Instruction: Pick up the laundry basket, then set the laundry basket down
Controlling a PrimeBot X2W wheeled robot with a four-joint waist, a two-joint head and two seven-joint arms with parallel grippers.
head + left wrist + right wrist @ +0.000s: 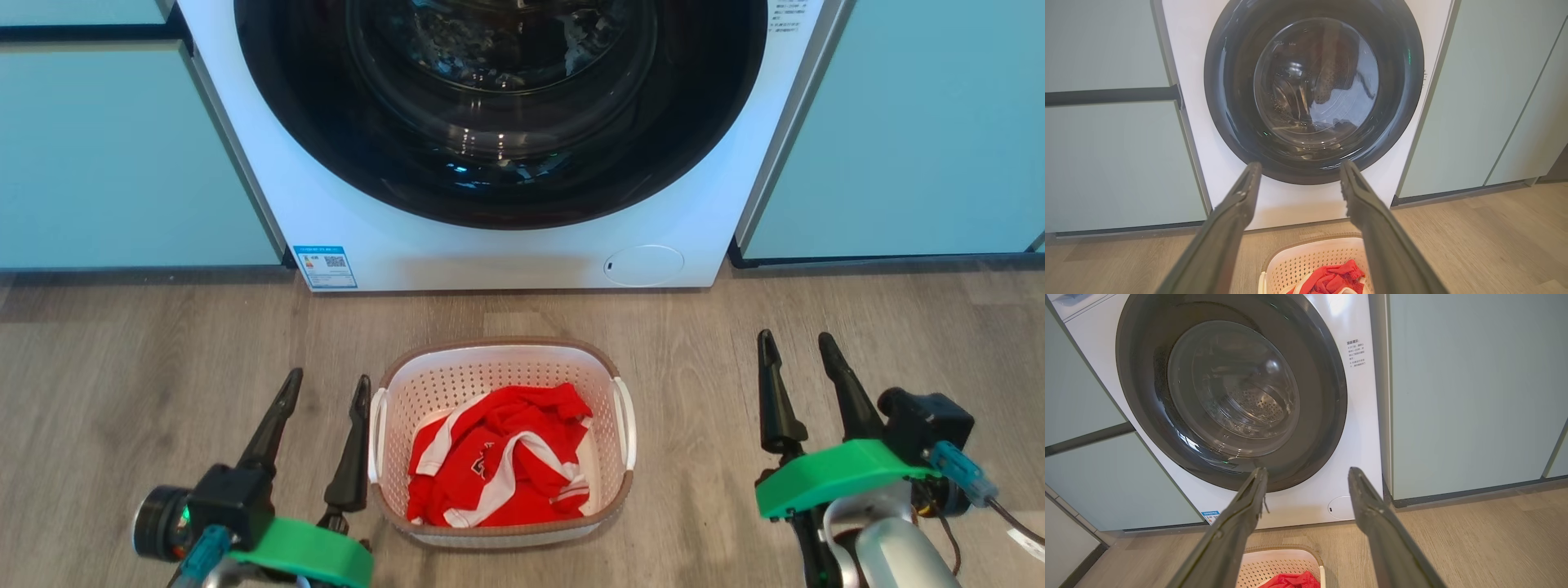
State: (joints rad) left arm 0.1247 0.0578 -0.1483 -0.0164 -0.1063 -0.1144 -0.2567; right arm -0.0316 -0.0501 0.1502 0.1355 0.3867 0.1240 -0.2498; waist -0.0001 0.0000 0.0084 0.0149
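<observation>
Plastic, white and pierced with rows of small holes, forms the walls of the laundry basket (490,374). It is a rounded rectangle with a brown band round its rim and a smooth white handle on each side.

Contents: one crumpled red garment (498,465) with white stripes, lying loose on the bottom.

Position: the basket stands on the floor (147,351), centred in front of the washing machine (359,229) and a little apart from it.

The floor is matt grey-brown wood-grain plank. The machine has a glossy white front and a large round door (502,106) with a dark surround and curved glass. A blue label (325,267) sits at its lower left corner and a round cover (643,265) at its lower right. Flat, pale blue-green cabinet fronts (114,163) flank it on both sides.

Left gripper (328,377): long, dark, tapered fingers apart and empty. The finger nearer the basket is just beside the left handle (377,433); whether they touch cannot be determined.

Right gripper (796,336): fingers apart, holding nothing, well to the right of the basket, above the floor.

Each wrist carries a green moulded bracket (833,474).
</observation>
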